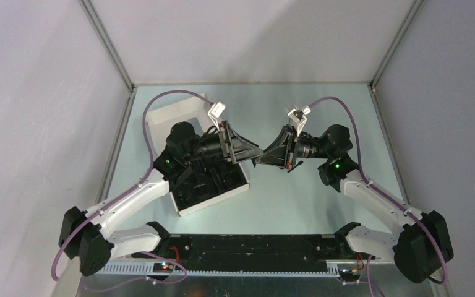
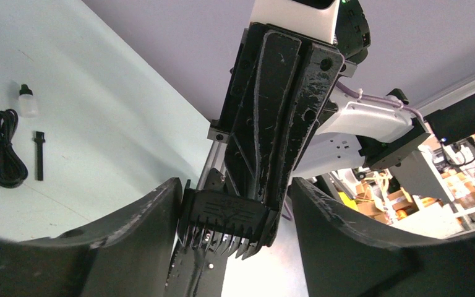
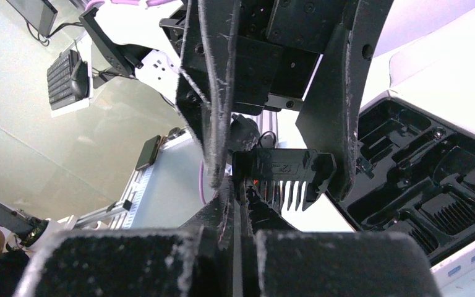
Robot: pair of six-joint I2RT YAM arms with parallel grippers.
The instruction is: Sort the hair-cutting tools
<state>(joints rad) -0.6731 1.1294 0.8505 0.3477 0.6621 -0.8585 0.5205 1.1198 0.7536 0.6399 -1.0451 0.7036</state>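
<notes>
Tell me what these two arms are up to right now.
It looks like a mid-air handover. The right gripper has its fingers shut on a small black comb attachment, and the left gripper has its open fingers on either side of it, not yet clamped. A coiled cord and a thin brush lie on the table, and the white box sits under the left arm.

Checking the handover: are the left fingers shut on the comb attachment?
Open. The left wrist view shows a gap between the comb attachment and one left finger; the right fingers hold it.
</notes>
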